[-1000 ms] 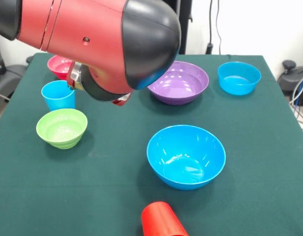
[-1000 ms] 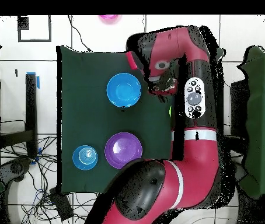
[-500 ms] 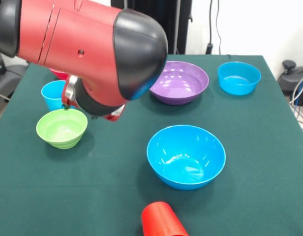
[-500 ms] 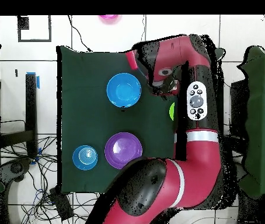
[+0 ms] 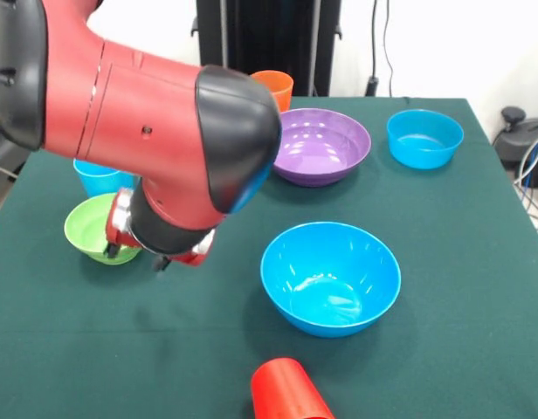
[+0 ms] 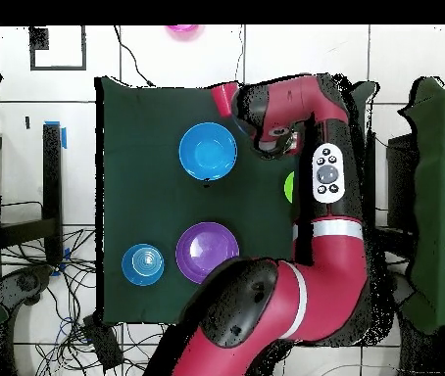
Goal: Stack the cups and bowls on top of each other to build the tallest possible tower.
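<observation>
My claw (image 5: 134, 255) hangs beside the lime green bowl (image 5: 93, 229) on the counter (image 5: 461, 349) — its tips are spread. To grip well, I should drop one tip inside the rim, then pinch gently.

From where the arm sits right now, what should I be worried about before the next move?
1. The arm's bulk hangs low over the lime green bowl and light blue cup, hiding part of both in the front view; a blind descent might knock either.
2. The claw sits at that bowl's rim, so a sideways move may shove it.
3. The red cup lies tipped at the table edge; a nudge might roll it off.
</observation>
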`<state>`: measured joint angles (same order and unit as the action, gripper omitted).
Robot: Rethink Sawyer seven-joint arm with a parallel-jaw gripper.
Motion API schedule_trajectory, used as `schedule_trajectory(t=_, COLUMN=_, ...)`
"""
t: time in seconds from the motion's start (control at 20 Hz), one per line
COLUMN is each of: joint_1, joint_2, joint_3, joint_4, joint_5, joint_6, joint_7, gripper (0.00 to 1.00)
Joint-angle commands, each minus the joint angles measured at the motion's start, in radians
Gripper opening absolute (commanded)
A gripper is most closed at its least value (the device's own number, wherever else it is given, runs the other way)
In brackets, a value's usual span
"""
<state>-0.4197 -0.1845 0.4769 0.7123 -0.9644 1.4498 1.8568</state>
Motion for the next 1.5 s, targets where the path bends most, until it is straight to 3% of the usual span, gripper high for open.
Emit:
schedule_trajectory(t=0.05, joint_1=0.018, joint_2=0.061, joint_3=-0.046, joint_4=0.046, joint_5=0.061, joint_6=-0.098, joint_7=0.18, gripper=1.0)
schedule_trajectory(t=0.6, joint_1=0.047, joint_2=0.093, joint_3=-0.106, joint_4=0.011, joint_5=0.107, joint_6=-0.087, joint_7=0.138, gripper=1.0)
schedule_trajectory(t=1.1, joint_1=0.085, joint_2=0.022, joint_3=-0.179, joint_4=0.071, joint_5=0.116, joint_6=-0.113, joint_7=0.074, gripper=1.0)
schedule_trajectory(t=1.5, joint_1=0.102, joint_2=0.0, joint_3=-0.212, joint_4=0.093, joint_5=0.15, joint_6=-0.159, joint_7=0.104, gripper=1.0)
